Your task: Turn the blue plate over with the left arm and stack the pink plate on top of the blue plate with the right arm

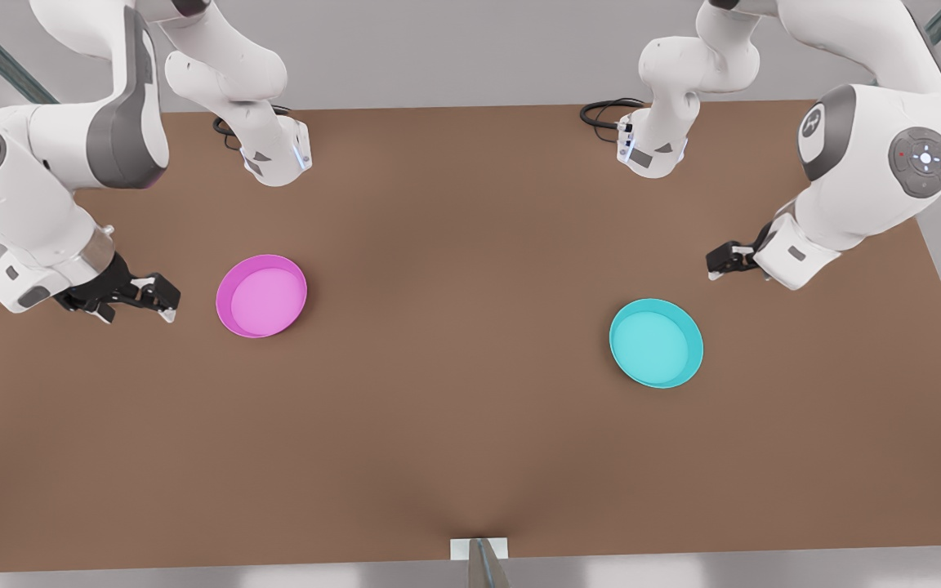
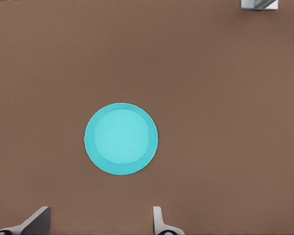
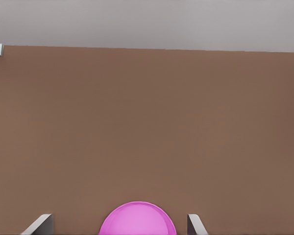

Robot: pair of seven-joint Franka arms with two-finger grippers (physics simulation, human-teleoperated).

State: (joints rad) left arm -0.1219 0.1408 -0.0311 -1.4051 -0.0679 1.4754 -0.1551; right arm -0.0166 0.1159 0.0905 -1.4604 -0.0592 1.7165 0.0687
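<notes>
- Counter [image 1: 454, 392] first: you've got a flat matte brown top, grey floor around it, and a small pale bracket [image 1: 479, 549] at the near edge in the front view.
- Count with me: two plates, two arms, two end effectors.
- Your blue plate [image 1: 656, 343] sits open side up on the front view's right, flat on the counter; the left wrist view looks straight down on it [image 2: 121, 138].
- Your pink plate [image 1: 261, 296] sits open side up on the front view's left, well apart from the blue one; the right wrist view catches its edge [image 3: 137, 219] between the fingertips.
- The left arm [image 1: 871, 155] comes in on the front view's right, elbow high, wrist bent down and inward.
- Its left end effector [image 1: 724, 261] hovers above the counter near the blue plate, not touching it; the fingers [image 2: 159, 220] are spread apart and carry nothing.
- The right arm [image 1: 37, 188] mirrors it on the front view's left, forearm sloping down toward the counter.
- Your right end effector [image 1: 152, 296] hangs just beside the pink plate, apart from it, fingers [image 3: 196, 226] spread wide and empty.
- Black cable loops [image 1: 605, 113] lie at both arm bases by the far edge.
</notes>
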